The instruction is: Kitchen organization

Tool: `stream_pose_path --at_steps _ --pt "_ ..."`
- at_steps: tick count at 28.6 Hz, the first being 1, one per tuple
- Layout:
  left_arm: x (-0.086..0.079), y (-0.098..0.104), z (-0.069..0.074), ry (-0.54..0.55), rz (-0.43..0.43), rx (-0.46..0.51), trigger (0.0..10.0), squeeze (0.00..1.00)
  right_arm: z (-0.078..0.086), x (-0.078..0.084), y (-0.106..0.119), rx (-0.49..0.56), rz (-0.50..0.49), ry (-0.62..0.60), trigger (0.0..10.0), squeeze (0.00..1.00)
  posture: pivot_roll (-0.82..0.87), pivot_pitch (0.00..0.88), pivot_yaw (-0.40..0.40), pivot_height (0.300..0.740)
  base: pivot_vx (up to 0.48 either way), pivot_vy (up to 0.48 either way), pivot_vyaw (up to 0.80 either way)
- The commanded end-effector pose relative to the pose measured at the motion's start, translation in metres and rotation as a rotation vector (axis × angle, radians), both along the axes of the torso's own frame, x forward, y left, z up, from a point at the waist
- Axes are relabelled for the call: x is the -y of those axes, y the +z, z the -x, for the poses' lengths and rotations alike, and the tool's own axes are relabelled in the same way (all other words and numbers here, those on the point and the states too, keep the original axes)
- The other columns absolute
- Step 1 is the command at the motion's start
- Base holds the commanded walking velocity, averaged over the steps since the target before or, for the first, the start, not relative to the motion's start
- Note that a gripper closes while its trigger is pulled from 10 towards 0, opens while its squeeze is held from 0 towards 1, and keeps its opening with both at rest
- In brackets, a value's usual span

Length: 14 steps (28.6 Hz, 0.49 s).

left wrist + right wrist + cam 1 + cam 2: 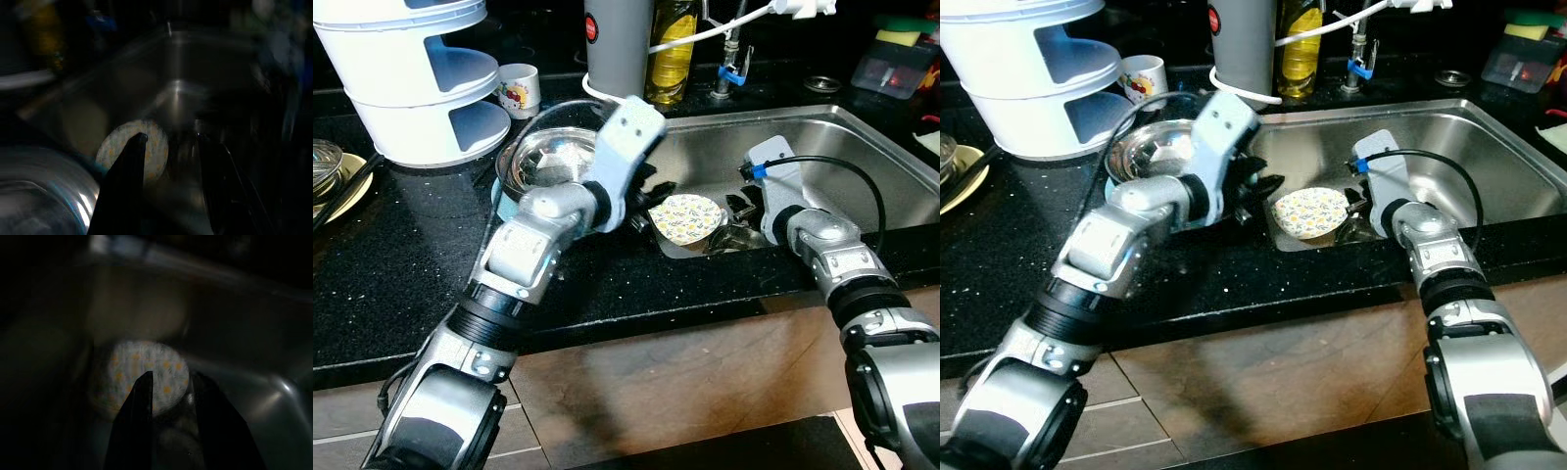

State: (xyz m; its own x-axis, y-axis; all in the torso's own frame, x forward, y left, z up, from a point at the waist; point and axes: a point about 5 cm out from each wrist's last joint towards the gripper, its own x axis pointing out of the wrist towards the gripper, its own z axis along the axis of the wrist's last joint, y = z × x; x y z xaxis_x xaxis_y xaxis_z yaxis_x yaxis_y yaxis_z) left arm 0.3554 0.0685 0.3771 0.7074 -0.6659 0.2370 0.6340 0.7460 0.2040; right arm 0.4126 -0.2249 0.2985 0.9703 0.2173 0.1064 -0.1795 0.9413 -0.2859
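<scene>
Reaching into the sink (862, 147) with one tool: right tool (168, 382) parted just short of a patterned plate (685, 217), seemingly not yet clamped; left tool (168, 142) open just beside it. Bowl (543, 162) waiting on the surface (401, 255). Early days; nothing lifted out yet.

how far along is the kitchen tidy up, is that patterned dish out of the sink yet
Not yet. The patterned dish is in the sink, at its near edge. In hand: the right gripper is near it with fingers apart, and the left gripper is open just beside it; neither clearly grips it. Left: lifting it out, plus the steel bowl on the counter by the white rack.
</scene>
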Motion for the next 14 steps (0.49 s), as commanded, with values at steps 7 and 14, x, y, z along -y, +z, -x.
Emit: stream_pose_path --at_steps 7,14 --pt "-0.089 0.053 0.003 0.293 0.16 0.091 10.0 0.0 0.009 -0.012 0.027 0.213 -0.192 0.131 10.0 0.0 0.01 0.211 0.02 0.74 0.0 0.0 0.0" --pt "-0.173 0.036 0.011 0.628 0.025 0.019 10.0 0.0 0.015 -0.045 0.033 0.271 -0.42 0.296 10.0 0.0 0.02 0.207 0.003 0.74 0.0 0.0 0.0"
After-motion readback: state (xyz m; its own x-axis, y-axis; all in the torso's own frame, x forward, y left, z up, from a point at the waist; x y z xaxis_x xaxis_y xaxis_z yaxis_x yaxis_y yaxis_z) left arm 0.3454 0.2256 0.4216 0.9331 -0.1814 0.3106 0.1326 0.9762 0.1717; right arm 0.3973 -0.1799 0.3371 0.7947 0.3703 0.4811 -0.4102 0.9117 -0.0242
